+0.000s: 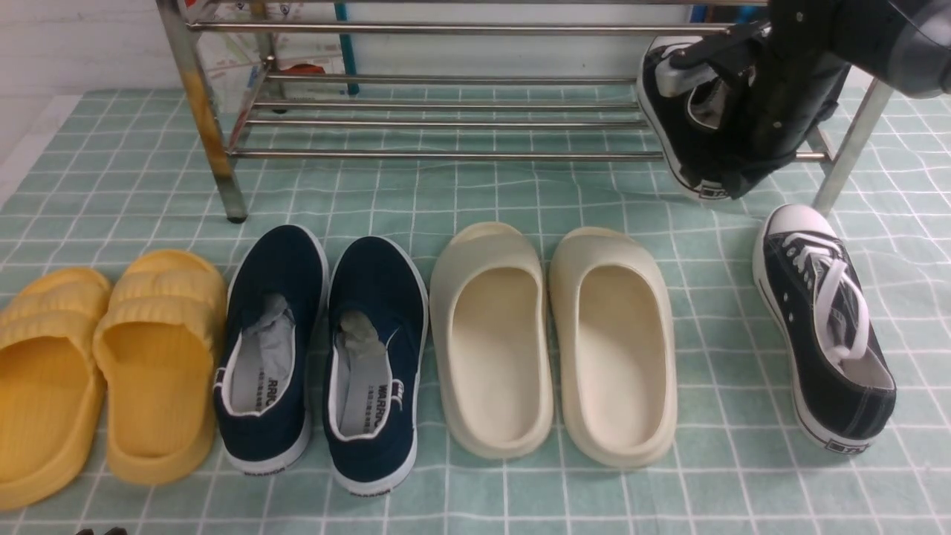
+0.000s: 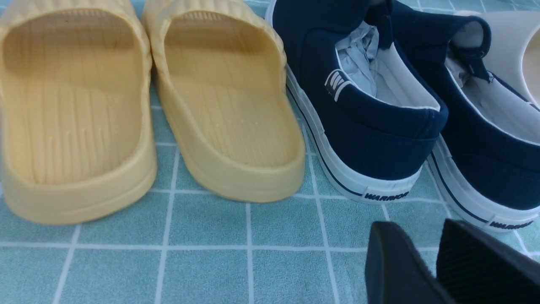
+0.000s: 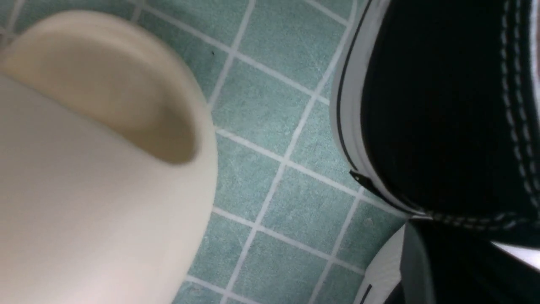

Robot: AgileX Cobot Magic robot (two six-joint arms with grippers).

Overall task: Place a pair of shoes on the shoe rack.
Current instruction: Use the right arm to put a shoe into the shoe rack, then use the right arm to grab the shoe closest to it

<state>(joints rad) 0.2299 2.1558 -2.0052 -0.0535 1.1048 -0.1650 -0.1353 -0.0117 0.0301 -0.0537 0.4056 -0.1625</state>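
One black sneaker [image 1: 825, 319] with white laces lies on the checked cloth at the right, toe toward the shoe rack [image 1: 446, 154]. My right gripper [image 1: 732, 111] is shut on the other black sneaker [image 1: 680, 141] at its collar. It holds that sneaker tilted, heel down and white sole to the left, at the rack's right end by the lower shelf's front bar. In the right wrist view the held sneaker [image 3: 443, 105] fills the side over the cloth. My left gripper [image 2: 417, 228] hangs low over the cloth behind the navy slip-ons, fingers part open and empty.
Yellow slides [image 1: 111, 357], navy slip-ons [image 1: 319, 349] and cream slides [image 1: 553, 334] stand in a row in front of the rack. The rack's left leg [image 1: 204, 111] is stained yellow. Its right leg [image 1: 851, 148] stands just behind the lying sneaker.
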